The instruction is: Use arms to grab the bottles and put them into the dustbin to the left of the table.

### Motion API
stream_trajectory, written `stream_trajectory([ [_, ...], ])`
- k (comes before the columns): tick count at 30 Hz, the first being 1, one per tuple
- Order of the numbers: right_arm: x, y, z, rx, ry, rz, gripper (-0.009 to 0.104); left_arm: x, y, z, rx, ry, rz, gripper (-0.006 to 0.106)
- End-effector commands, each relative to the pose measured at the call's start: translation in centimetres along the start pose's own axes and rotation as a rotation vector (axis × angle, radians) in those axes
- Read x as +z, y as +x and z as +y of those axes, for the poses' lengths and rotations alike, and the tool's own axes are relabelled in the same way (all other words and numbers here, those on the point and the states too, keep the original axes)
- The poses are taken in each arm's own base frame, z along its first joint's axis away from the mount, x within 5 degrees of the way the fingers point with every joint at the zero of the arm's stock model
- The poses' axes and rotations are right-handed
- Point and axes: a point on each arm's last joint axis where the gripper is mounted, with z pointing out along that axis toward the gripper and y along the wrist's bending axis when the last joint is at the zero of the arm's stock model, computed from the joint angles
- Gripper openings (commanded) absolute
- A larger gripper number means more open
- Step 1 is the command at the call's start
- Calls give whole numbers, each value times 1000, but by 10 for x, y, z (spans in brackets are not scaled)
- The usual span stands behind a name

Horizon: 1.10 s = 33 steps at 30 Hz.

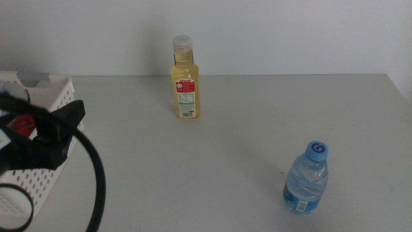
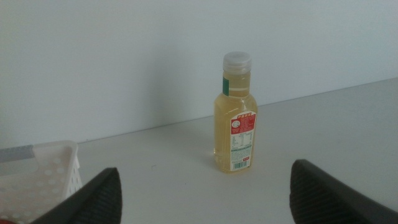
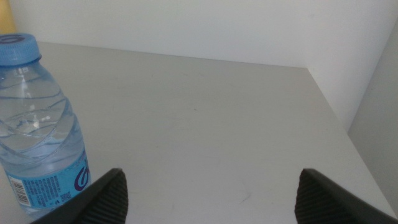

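**Two bottles upright on the table, one red item in the basket**

Left gripper (image 1: 61, 132): we find it at the left edge of the middle view, over the near wall of the dustbin (image 1: 55, 87), jaws spread wide and empty, a black cable (image 1: 96, 174) looping down from it. In its own wrist view (image 2: 205, 193) only the two jaw tips show, far apart, aimed toward the yellow-liquid bottle.

Right gripper (image 3: 208, 193): we see it in its wrist view alone, jaws likewise wide apart and holding nothing, with the water bottle just beside one jaw tip.

Yellow-liquid bottle (image 1: 185, 80): upright, long axis vertical, cap up, near the far edge of the table (image 1: 225, 161) by the white wall. Clear cap, pale yellow contents, red-and-white label facing the middle camera. Also seen whole in the left wrist view (image 2: 236, 115).

Water bottle (image 1: 307, 179): upright, blue cap up, at the near right of the table, well apart from the yellow one. Clear ribbed body, blue label band at the base. In the right wrist view (image 3: 37, 118) it is cut off by the picture edge.

Dustbin: white, walls pierced with round holes, at the table's left; partly cut off and partly hidden by the left gripper.

Red item (image 1: 22, 124): inside the dustbin, mostly hidden behind the gripper; we cannot tell its shape or how it lies.
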Motion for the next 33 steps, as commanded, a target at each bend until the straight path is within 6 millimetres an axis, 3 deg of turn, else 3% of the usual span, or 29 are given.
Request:
stream_trajectory([
  [1,-3,-11,-1,-8,15,-103,84,-8,-8,-2,-18,24,-149,91],
  [9,-3,-11,-1,-8,15,-103,84,-6,12,-2,-19,24,-97,91],
  [14,-3,-11,-1,-8,15,-103,84,-6,10,-3,-20,29,-136,91],
  [17,-3,-11,-1,-8,15,-103,84,4,10,-3,-18,36,-146,91],
  [21,-3,-11,-1,-8,15,-103,84,34,20,-4,-13,42,-66,91],
  [26,-3,-11,-1,-8,15,-103,84,78,16,-11,10,88,-98,91],
  [33,-3,-11,-1,-8,15,-103,84,156,23,-22,0,132,-86,91],
])
